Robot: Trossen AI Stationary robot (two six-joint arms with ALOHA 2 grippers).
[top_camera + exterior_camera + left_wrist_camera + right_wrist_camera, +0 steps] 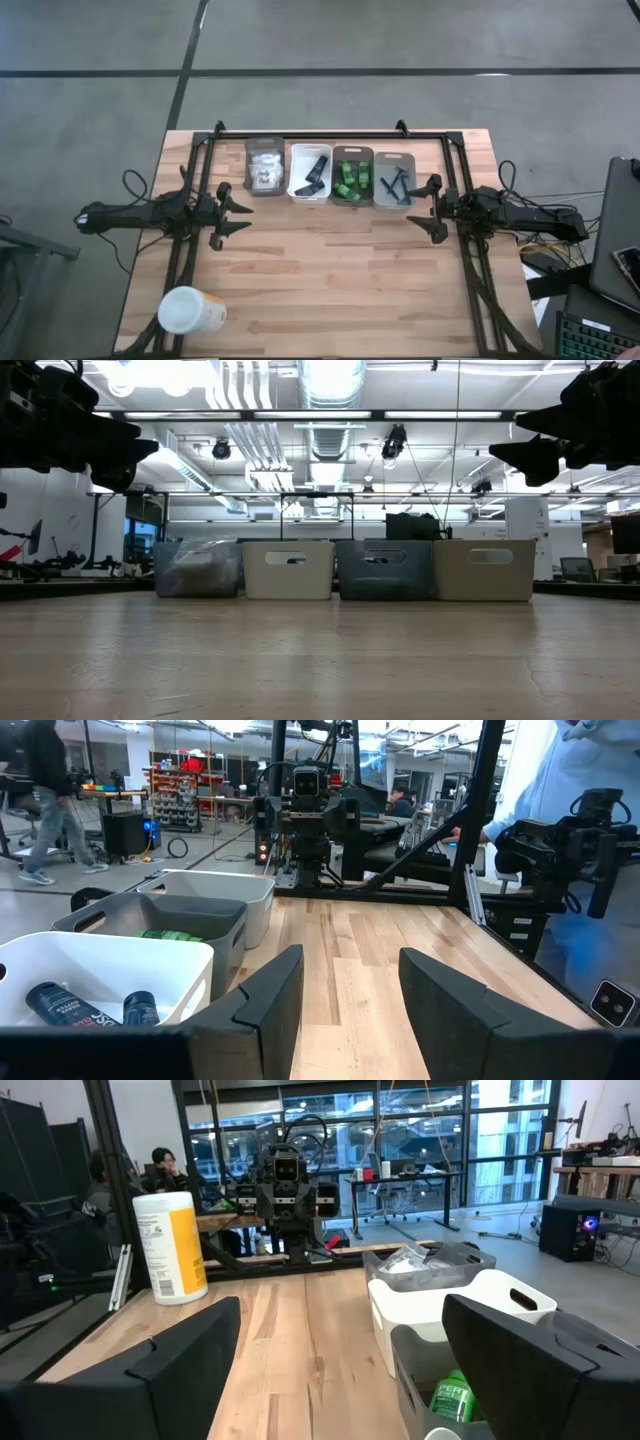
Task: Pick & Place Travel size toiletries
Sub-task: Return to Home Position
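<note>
The toiletries lie sorted in four small bins along the table's far side. White packets (264,170) are in the clear bin, and dark navy tubes (312,170) (62,1004) in the white bin. Green pieces (352,180) (455,1398) are in the dark grey bin, and dark sticks (394,184) in the light grey bin. My left gripper (238,214) (350,990) hovers open above the table, left of the bins. My right gripper (430,210) (340,1342) hovers open to their right. The two grippers face each other.
A big white-and-yellow canister (190,311) (170,1246) stands at the table's near left corner. The four bins (340,568) stand side by side in a row. Bare wood (330,270) lies between the arms. A laptop and cables (615,250) sit beyond the right edge. People (45,790) are in the room.
</note>
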